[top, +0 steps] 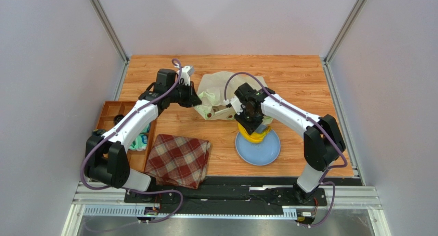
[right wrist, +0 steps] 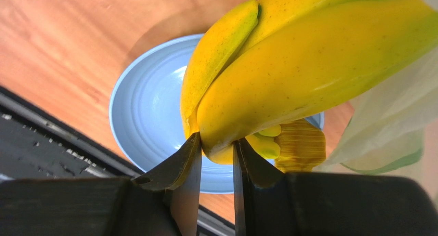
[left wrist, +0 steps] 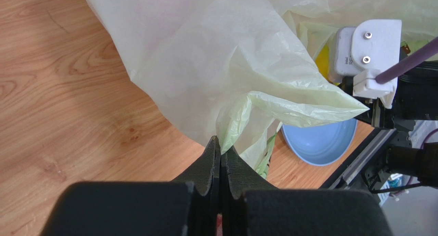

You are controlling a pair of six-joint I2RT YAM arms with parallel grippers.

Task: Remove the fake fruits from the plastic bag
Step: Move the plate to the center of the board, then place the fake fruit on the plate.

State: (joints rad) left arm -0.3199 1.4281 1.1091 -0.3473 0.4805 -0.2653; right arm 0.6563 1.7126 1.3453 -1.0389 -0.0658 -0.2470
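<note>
Yellow plastic banana bunch (right wrist: 308,66), the only fake fruit in sight: it hangs directly over the round pale blue plate (right wrist: 149,128), clear of the dish surface, its curved fingers reaching up and away from the right wrist camera. The right gripper (right wrist: 216,141) is clamped on the lower end of the bunch, one black finger on either side. A ribbed tan stub shows just behind that end.

Thin, crinkly, translucent pale yellow-green plastic bag (top: 216,90): in the overhead view it lies just beyond the blue plate (top: 267,154), towards its far left, with its near edge reaching the banana bunch (top: 253,137). Whether other fruits remain inside cannot be told. The left gripper (left wrist: 220,143) has its jaws pressed together, a gathered fold of the plastic bag (left wrist: 205,56) pinched at the tips on the side of the bag away from the plate.

Red and tan plaid cloth (top: 178,160): folded flat, well to the left of the plate, by the near edge.

Orange-brown compartment tray (top: 114,115): left of the plate again, past the cloth.

Wood-grain table (top: 298,77): bears plate, bag, cloth and tray.
</note>
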